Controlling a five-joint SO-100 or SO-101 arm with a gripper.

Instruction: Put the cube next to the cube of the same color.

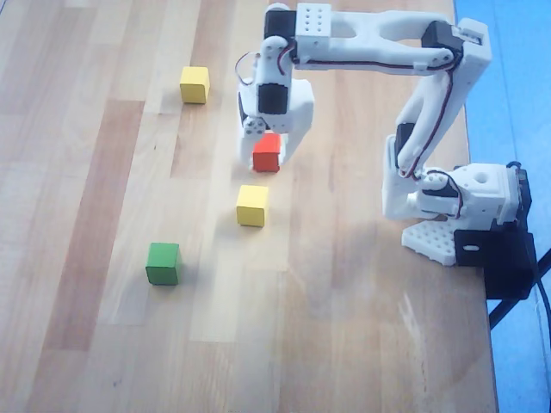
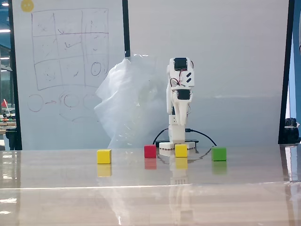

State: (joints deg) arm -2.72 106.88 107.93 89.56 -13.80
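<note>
Fingers (image 1: 269,148) were up in the air, well above the cubes. Near yellow cube (image 1: 252,206) sat just below the fingers, far yellow cube (image 1: 195,84) up-left — both free on the worktop (image 1: 103,344).

Hand clear above cubes; table (image 1: 362,344) open elsewhere.

I see a pale wooden table (image 1: 103,344) carrying four cubes: a yellow cube (image 1: 195,84) farthest up in the overhead view, a red cube (image 1: 267,153), a second yellow cube (image 1: 252,206) just below it, and a green cube (image 1: 163,263). The arm's base (image 1: 435,239) sits at the table's right edge.
</note>
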